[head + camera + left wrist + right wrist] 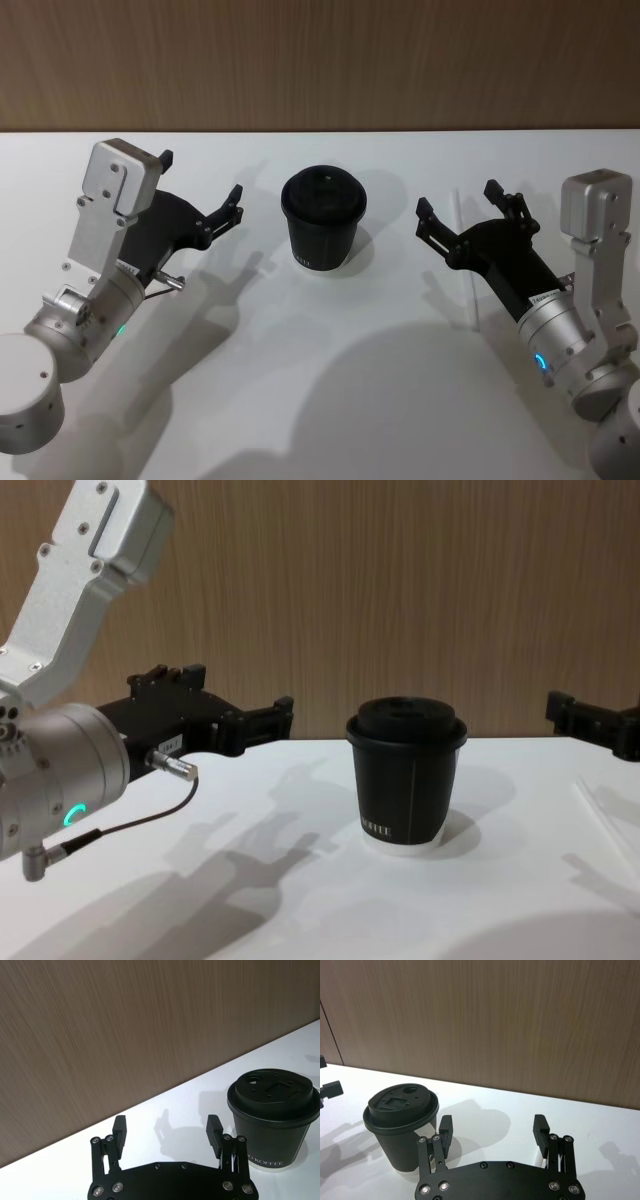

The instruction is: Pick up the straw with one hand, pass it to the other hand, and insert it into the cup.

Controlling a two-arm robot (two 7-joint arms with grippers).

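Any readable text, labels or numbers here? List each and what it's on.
"O KOFFEE": white lettering low on the cup, left wrist view; its start is hidden behind the left gripper.
Same lettering in the chest and head views: too small to read.
White sticker on the left gripper, another on the right gripper: too small to read.

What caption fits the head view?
Open left gripper and open right gripper flank the cup; the straw lies on the table below the right one.

White tabletop (300, 350) against a plain brown wood-grain wall (320, 60)
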